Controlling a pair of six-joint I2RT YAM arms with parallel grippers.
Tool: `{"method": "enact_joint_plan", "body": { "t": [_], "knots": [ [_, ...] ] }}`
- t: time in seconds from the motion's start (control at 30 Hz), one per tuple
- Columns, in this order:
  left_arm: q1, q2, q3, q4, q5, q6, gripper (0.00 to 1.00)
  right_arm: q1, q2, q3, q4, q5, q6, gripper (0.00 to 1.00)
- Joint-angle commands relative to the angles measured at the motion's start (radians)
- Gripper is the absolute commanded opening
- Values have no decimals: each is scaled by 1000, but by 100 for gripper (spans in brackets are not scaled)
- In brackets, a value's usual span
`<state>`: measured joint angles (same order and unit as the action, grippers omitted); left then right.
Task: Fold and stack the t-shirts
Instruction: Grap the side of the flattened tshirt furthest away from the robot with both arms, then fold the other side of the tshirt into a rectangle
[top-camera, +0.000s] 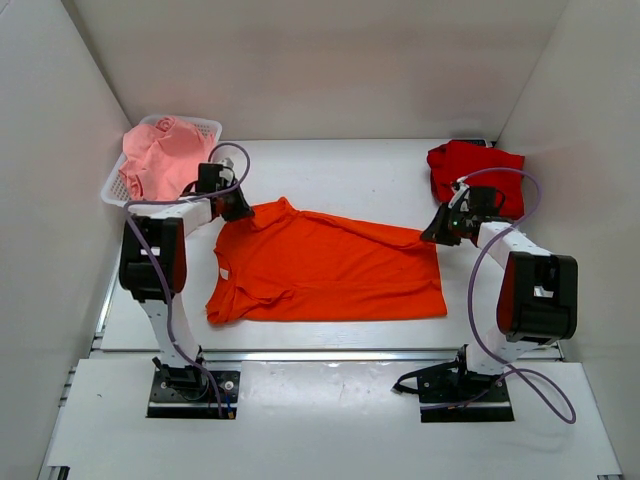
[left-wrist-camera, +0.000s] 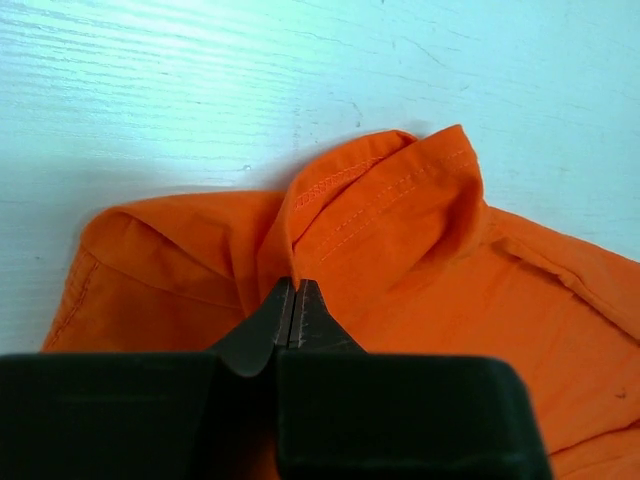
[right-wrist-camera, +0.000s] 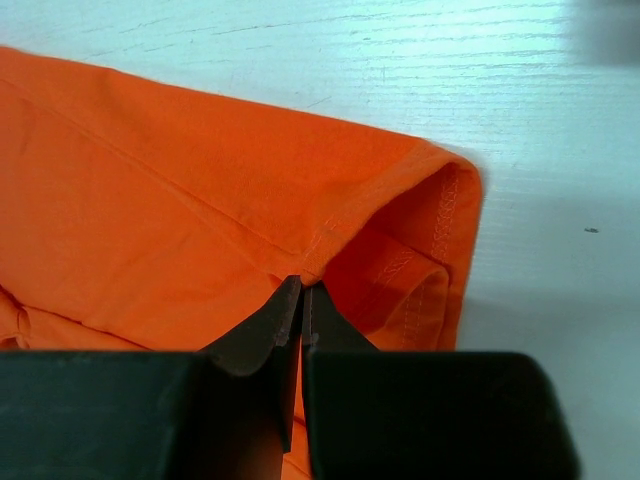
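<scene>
On the table (top-camera: 340, 170), orange t-shirt (top-camera: 330, 270) spread wide, left gripper (left-wrist-camera: 296, 288) clamped on a stitched fold of it, right gripper (right-wrist-camera: 302, 284) pinching its hemmed corner

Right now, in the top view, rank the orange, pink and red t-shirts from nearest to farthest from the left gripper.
1. The orange t-shirt, pinched in the left gripper, table centre.
2. The pink t-shirt, in the white mesh basket, far left corner.
3. The red t-shirt, far right corner.
</scene>
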<state>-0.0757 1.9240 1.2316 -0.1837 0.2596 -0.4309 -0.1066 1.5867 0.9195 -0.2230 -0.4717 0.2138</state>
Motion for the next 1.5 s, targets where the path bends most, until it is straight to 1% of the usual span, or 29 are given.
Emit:
{"method": "enact_joint_plan", "body": {
  "t": [0.0, 0.1, 0.27, 0.43, 0.6, 0.73, 0.8, 0.93, 1.07, 1.33, 1.47],
  "knots": [
    [11, -98, -10, -10, 44, 0, 0, -5, -4, -1, 33, -18, -11, 0],
    [22, -230, -47, -57, 62, 24, 0, -21, -31, -2, 24, -28, -16, 0],
    [31, -396, -138, -134, 98, 46, 0, -47, -51, 5, 24, -50, -19, 0],
    [1, -565, -237, -175, 112, 50, 0, -70, -86, 1, 4, -70, -30, 0],
    [28, -675, -314, -232, 101, 67, 0, -84, -140, -30, -18, -77, -37, 0],
    [39, -767, -345, -270, 92, 78, 0, -87, -178, -65, -15, -74, -37, 1],
    [30, -793, -360, -306, 90, 80, 0, -88, -194, -93, -16, -76, -33, 0],
    [45, -868, -397, -361, 86, 75, 0, -102, -232, -133, -22, -73, -39, 0],
    [44, -937, -405, -416, 44, 76, 0, -128, -260, -183, -36, -71, -45, 0],
    [42, -999, -492, -434, 30, 84, 0, -162, -271, -211, -79, -59, -65, 0],
    [41, -1020, -505, -447, 15, 81, 0, -171, -292, -220, -105, -48, -71, 0]
  ]
}}
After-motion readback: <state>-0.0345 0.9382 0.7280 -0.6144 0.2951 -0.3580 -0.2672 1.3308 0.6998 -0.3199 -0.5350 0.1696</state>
